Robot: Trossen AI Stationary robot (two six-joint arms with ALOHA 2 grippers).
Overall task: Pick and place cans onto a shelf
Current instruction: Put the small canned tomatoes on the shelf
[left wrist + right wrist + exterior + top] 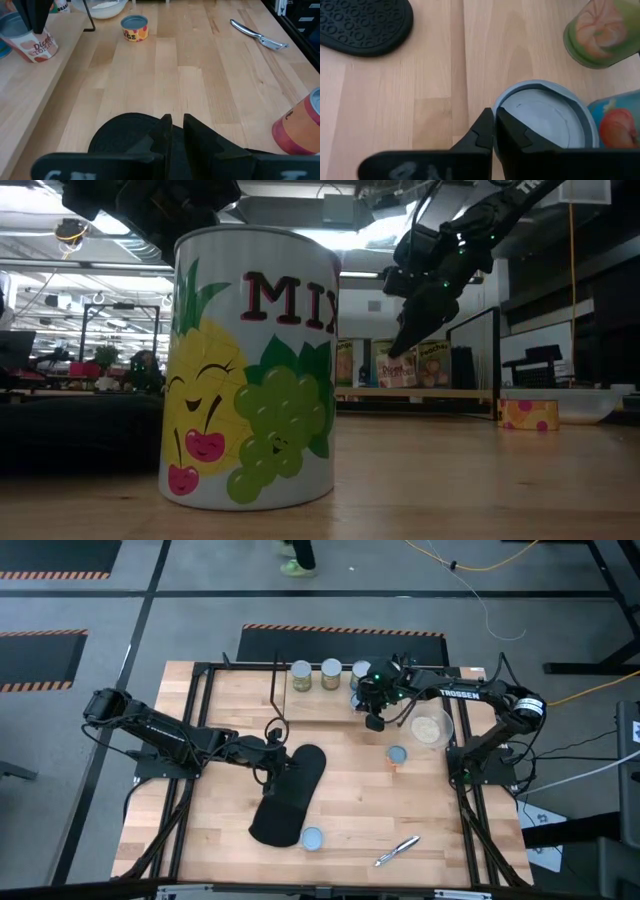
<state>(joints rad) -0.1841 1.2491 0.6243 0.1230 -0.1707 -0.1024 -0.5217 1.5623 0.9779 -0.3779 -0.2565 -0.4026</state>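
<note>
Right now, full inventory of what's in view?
shelf: one, black rods, light boards; table's far side.
shelf cans: three clear, silvery tops; more hidden under the right arm.
table cans: two, pale-blue tops; right-centre and front.
bowl: one, clear; beside the shelf.
sole-like pad: one, black; centre.
pen-like item: one, silvery; front.
left gripper: slightly open; at the pad.
right gripper: shut; at the shelf's front.

Bright, even overhead light; ceiling lamps glare in the low view, where the near can (pixel 250 365) looms large and the far room looks soft
</note>
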